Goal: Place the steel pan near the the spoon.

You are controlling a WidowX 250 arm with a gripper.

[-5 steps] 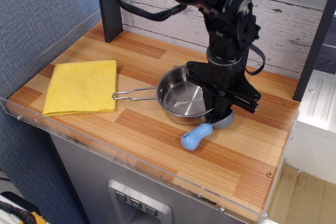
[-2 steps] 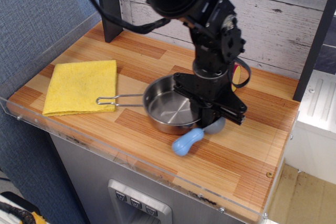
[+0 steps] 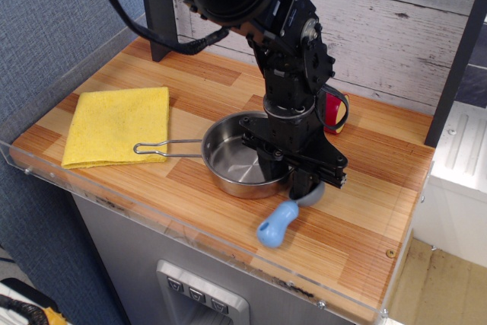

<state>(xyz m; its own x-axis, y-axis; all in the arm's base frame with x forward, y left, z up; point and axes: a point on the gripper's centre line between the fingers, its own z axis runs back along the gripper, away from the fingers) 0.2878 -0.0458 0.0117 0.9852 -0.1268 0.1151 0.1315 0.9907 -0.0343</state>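
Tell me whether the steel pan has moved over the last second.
Yes. The steel pan has slid left; its wire handle tip now reaches further toward the yellow cloth.

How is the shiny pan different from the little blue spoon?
The steel pan is much bigger than the spoon. The pan is shiny silver all over; the spoon has a light-blue handle and a grey bowl. The pan's handle is a thin wire loop pointing left toward the yellow cloth; the spoon's is short and chunky. Both lie on the wooden counter, close together by the gripper.
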